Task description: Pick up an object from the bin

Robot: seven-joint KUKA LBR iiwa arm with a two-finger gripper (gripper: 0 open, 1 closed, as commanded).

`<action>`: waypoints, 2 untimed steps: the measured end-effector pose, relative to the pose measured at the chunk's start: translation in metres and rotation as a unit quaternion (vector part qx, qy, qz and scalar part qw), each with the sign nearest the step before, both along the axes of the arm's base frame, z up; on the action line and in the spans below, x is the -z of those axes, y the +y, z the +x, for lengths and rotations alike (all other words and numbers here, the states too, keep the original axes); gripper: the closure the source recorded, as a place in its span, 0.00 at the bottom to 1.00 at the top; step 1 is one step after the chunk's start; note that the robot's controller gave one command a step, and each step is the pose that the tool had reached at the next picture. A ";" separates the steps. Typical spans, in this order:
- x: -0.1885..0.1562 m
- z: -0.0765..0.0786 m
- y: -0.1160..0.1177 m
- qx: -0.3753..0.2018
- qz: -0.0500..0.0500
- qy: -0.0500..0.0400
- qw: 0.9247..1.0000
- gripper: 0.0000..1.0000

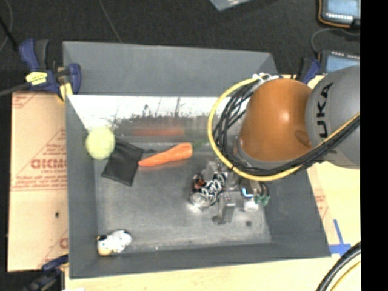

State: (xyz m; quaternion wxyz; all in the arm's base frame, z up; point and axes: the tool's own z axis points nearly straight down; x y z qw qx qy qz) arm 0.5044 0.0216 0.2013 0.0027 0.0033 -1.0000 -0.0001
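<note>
Arm [336,111]: reaches in from 3 o'clock, its orange wrist cover [273,126] over the bin's [182,71] right half, pointing down.
Gripper [225,206]: low at 4 o'clock; how wide it is, I cannot tell.
Nearest: black-and-white striped thing [207,185], just beside the gripper at its 10 o'clock, probably the target.
Elsewhere: carrot [167,155], black pad [121,164] and green ball [100,143] towards 10 o'clock, white toy [114,242] at 7 o'clock, all well apart, so nothing crowds the gripper.

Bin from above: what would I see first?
Probably the robot's big orange cover, ringed with cables, over the right side of the bin. Next comes the orange carrot lying in the middle, then the pale green ball by the left wall.
</note>
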 end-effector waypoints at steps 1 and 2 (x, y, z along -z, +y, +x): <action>-0.004 0.001 0.000 0.000 0.000 -0.003 1.000 0.00; -0.051 0.000 -0.006 0.001 0.000 0.000 1.000 0.00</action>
